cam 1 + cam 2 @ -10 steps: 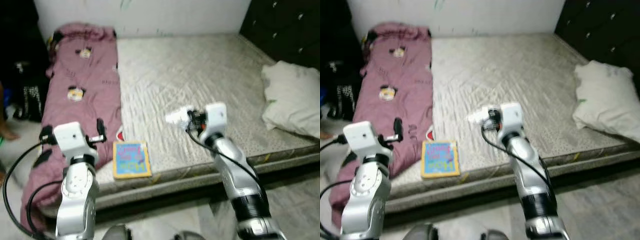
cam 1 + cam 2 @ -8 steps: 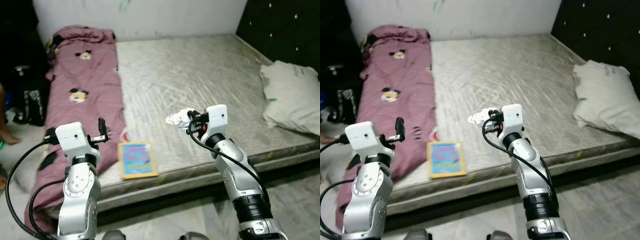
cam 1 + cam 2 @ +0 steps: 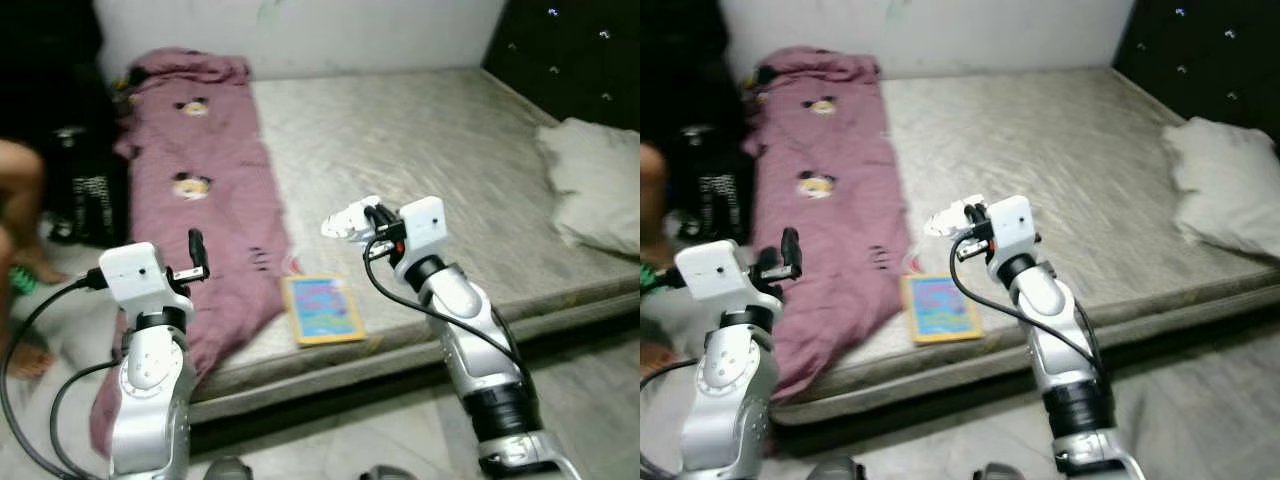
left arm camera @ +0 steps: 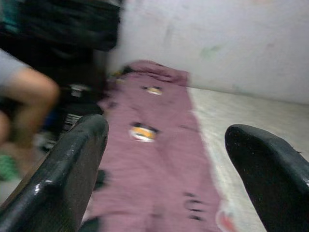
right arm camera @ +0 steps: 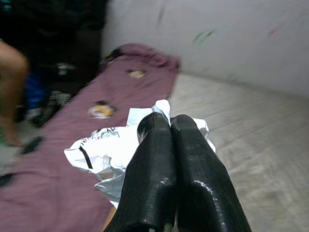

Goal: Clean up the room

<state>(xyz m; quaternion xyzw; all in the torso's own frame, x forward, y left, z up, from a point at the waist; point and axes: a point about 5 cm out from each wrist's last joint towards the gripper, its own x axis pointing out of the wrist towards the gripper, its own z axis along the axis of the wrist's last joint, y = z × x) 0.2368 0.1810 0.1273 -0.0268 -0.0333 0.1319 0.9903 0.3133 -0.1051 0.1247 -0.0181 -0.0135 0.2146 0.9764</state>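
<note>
My right gripper (image 3: 368, 217) is shut on a crumpled white plastic wrapper (image 3: 347, 217), held up over the grey mattress (image 3: 430, 150); the wrapper (image 5: 120, 150) bulges out around the closed fingers (image 5: 174, 159) in the right wrist view. My left gripper (image 3: 194, 252) is raised over the left side of the bed, open, with nothing between its fingers (image 4: 72, 159). A colourful children's book (image 3: 322, 309) lies flat near the mattress's front edge. A maroon cartoon-print blanket (image 3: 205, 200) runs down the bed's left side.
A white pillow (image 3: 597, 185) rests at the right end of the mattress, below a dark tufted headboard (image 3: 575, 50). A person's bare leg (image 3: 25, 200) and black bags (image 3: 85, 185) are on the left by the bed. Tiled floor (image 3: 560, 400) lies in front.
The whole view has shifted right, so the camera has turned left: more of the leg and bags has come into view. My right gripper still holds the wrapper; the book and blanket lie as before.
</note>
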